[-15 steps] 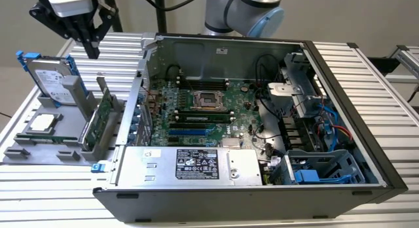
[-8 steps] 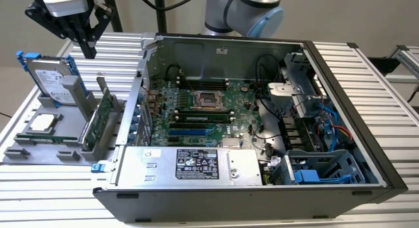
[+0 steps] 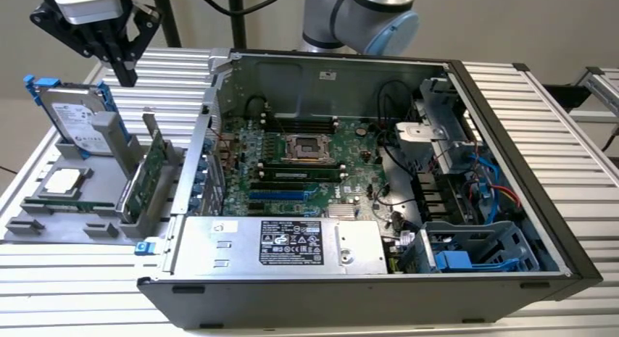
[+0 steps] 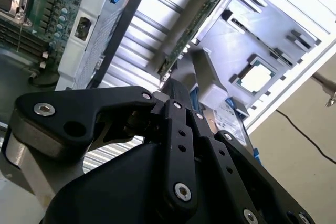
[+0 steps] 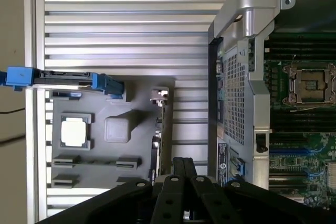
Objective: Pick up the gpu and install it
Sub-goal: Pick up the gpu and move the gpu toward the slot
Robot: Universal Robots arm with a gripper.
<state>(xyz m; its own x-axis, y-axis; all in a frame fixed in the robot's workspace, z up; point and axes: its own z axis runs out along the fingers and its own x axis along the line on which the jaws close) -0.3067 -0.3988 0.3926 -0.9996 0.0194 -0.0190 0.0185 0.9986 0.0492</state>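
The gpu (image 3: 145,176) is a green card standing on edge in a grey holder (image 3: 58,225), on the exterior view's left beside the open computer case (image 3: 387,279). Its silver bracket points up. In the first wrist view the gpu (image 5: 159,129) is seen edge-on, and in the second wrist view the gpu (image 4: 195,29) runs as a thin green strip. My gripper (image 3: 126,75) hangs high above the far end of the holder, well clear of the card, its black fingers pressed together with nothing between them. Both wrist views show the gripper (image 5: 184,167) (image 4: 176,88) shut.
A silver hard drive with blue rails (image 3: 75,119) stands in the same holder, almost under the gripper. A processor chip (image 3: 63,181) lies flat in the holder. Inside the case are the motherboard (image 3: 300,163), a power supply (image 3: 280,243) and cables (image 3: 483,192).
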